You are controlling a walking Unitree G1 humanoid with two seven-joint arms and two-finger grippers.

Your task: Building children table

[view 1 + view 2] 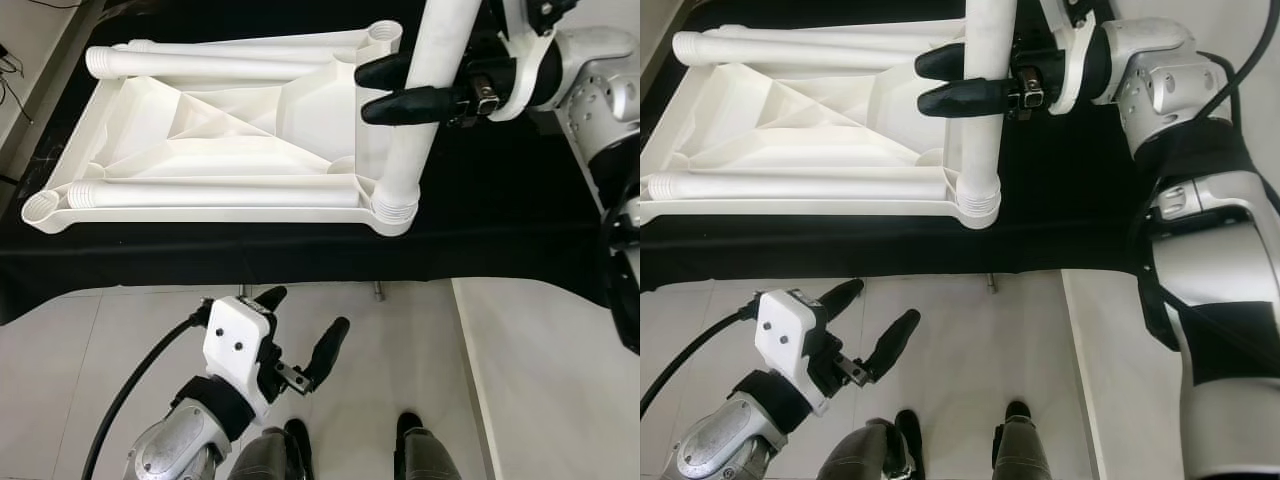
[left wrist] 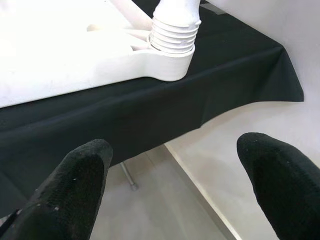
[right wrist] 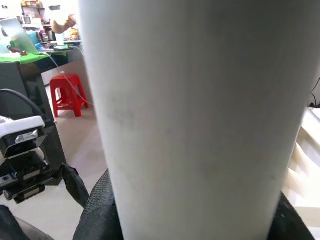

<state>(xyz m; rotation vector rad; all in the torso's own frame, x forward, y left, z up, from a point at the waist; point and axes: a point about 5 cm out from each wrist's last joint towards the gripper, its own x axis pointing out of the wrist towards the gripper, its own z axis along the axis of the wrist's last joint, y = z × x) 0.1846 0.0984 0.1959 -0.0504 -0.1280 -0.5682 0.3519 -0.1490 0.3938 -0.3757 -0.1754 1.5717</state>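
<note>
- White plastic tabletop [image 1: 230,130] lies upside down on a worktop [image 1: 500,200] covered in black cloth; ribbed underside faces up, with a round socket at each corner.
- Three loose white legs lie flat on the upturned tabletop: two along its far edge [image 1: 230,62], one along its near edge [image 1: 210,190].
- A fourth white leg [image 1: 425,100] stands roughly upright, leaning slightly, with its threaded end seated in the near right corner socket [image 1: 395,212].
- Right gripper [image 1: 385,88] reaches in from the right side, its two black fingers [image 1: 950,98] pinching the upright leg partway up the shaft, one finger on each side.
- Right wrist view: the leg's pale shaft stands close before the lens, black finger pads at its base; a red stool [image 3: 68,92] sits on the floor behind.
- Left gripper [image 1: 300,330] hangs low in front of the worktop edge, over the pale tiled floor [image 1: 400,350], fingers spread and holding nothing.
- Left wrist view: looks between its spread fingers [image 2: 75,190] at the socket and the draped cloth edge.
- The robot's feet [image 1: 410,430] stand on the floor just short of the worktop.
</note>
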